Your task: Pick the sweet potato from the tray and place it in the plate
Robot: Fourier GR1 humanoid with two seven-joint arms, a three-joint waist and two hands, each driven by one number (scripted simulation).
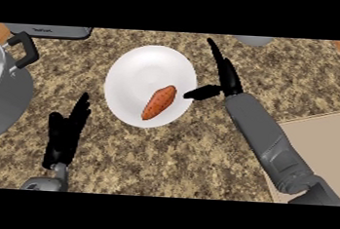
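One speckled brown bench (199, 152) fills the view, with a grey pot (1, 98) at its left edge and a pale tray (323, 129) at its right edge. Near the middle sits a white plate (143, 68), and the orange sweet potato (159, 102) lies on the plate's lower right part, free of both hands. Just right of the plate the right hand (229, 80) has straight fingers and its thumb points toward the rim, holding nothing, while the left hand (64, 130) rests open at lower left, fingers up.
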